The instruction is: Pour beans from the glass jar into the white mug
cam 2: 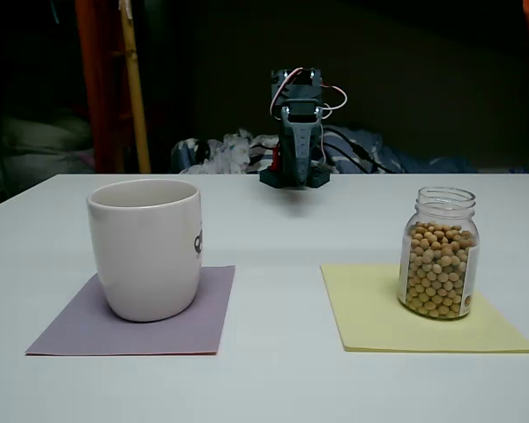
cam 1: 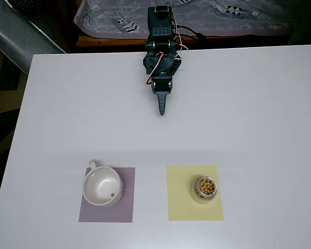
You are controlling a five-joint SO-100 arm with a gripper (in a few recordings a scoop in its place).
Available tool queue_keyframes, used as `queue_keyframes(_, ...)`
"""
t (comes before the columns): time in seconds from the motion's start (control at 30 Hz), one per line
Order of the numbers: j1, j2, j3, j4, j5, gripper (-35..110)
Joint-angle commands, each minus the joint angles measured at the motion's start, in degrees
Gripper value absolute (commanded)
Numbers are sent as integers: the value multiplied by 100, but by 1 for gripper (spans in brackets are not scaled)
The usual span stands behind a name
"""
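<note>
Jar stood upright on yellow mat, lidless, filled with beans to near shoulder. Mug sat on purple mat, left of jar in overhead view, holding single bean. Gripper hung far back near table edge, fingers together, holding nothing.

arm: folded at far table edge | fingers: closed together, pointing down toward table, holding nothing

White table bears a purple mat and a yellow mat.
</note>
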Motion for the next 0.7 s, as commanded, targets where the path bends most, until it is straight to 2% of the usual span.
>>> queue_keyframes(0.0, 97, 220, 44, 70, 88, 0)
queue_keyframes(0.67, 176, 220, 18, 88, 88, 0)
